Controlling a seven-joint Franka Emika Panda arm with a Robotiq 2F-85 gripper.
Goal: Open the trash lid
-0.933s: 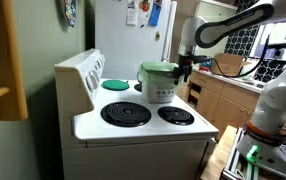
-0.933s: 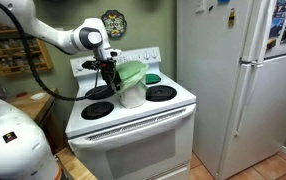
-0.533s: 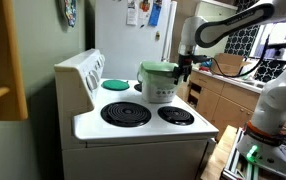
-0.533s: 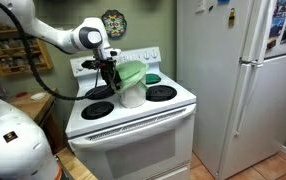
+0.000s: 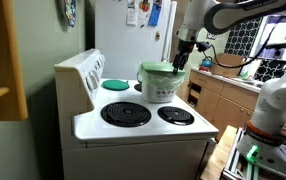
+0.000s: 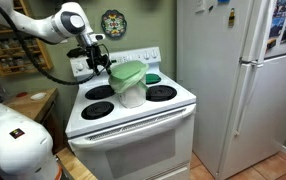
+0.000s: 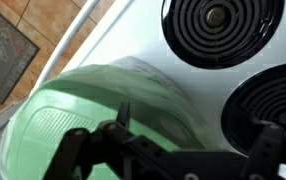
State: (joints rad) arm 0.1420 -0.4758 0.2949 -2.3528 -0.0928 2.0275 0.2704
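The green trash lid [image 5: 160,68] [image 6: 128,71] sits on the small white trash [image 5: 162,90] [image 6: 132,96], which stands at the middle of the stove top. My gripper [image 5: 183,57] [image 6: 96,59] hangs just above and beside the lid's edge, apart from it. In the blurred wrist view the lid [image 7: 63,125] fills the lower left, with the bin's pale side [image 7: 168,85] past it. My gripper [image 7: 195,128] is open there, its dark fingers [image 7: 123,112] spread wide with nothing held between them.
A flat teal disc [image 5: 115,84] [image 6: 153,78] lies on a back burner. Black coil burners [image 5: 126,113] [image 7: 221,22] ring the bin. The stove's back panel [image 5: 83,72], a white fridge [image 6: 233,80] and a cluttered counter [image 5: 233,72] stand close by.
The arm has risen and drawn back from the lid's edge, where the gripper was low against it. The lid stays on the bin.
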